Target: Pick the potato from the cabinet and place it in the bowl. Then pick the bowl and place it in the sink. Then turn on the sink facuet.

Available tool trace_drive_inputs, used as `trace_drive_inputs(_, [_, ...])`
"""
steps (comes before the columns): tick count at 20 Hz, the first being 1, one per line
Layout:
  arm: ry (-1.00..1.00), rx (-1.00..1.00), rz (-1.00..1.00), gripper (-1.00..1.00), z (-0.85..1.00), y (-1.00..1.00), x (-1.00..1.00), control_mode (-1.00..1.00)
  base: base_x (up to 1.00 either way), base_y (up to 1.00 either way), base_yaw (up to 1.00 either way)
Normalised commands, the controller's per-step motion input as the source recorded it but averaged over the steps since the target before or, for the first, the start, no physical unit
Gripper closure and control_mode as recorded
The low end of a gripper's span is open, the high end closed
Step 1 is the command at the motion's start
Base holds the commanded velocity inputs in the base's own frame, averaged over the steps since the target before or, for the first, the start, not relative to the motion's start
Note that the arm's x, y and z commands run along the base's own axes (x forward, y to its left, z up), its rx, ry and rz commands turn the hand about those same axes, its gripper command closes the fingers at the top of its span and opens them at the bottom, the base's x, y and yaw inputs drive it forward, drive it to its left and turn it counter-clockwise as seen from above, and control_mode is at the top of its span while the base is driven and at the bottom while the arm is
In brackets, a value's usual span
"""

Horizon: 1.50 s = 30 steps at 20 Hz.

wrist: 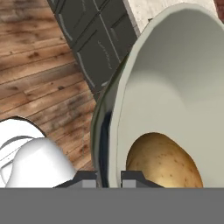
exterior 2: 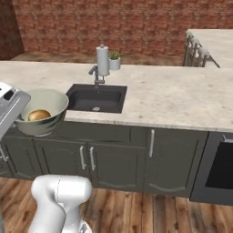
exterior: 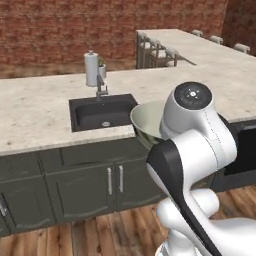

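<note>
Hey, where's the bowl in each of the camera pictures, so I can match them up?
Left base view: the bowl sits right of centre, half hidden behind the arm, over the counter's front edge, right of the sink.
Right base view: bowl at the left edge, potato inside, left of the sink.
Hand view: bowl fills the right side, the gripper clamping its rim.
Shared landmark: the sink.

A home kitchen. Ahead of the claw, a long stone-topped counter with a black sink, tap and paper-towel roll. Dark cupboards below, brick wall behind, wood floor underfoot.
</note>
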Motion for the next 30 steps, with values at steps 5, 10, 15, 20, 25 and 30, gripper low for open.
trace_drive_inputs(5, [0.00, 0.00, 0.00, 1.00, 0.00, 0.00, 0.00, 1.00, 0.87, -0.45, 0.08])
trace_drive_inputs(10, [0.00, 0.00, 0.00, 1.00, 0.00, 0.00, 0.00, 1.00, 0.77, -0.19, 0.07])
trace_drive_inputs(15, [0.00, 0.00, 0.00, 1.00, 0.00, 0.00, 0.00, 1.00, 0.38, -0.18, 0.07])
trace_drive_inputs(20, [0.00, 0.00, 0.00, 1.00, 0.00, 0.00, 0.00, 1.00, 0.44, -0.15, 0.06])
trace_drive_inputs(25, [0.00, 0.00, 0.00, 1.00, 0.00, 0.00, 0.00, 1.00, 0.61, -0.13, 0.02])
trace_drive_inputs(30, [0.00, 0.00, 0.00, 1.00, 0.00, 0.00, 0.00, 1.00, 0.51, -0.17, 0.00])
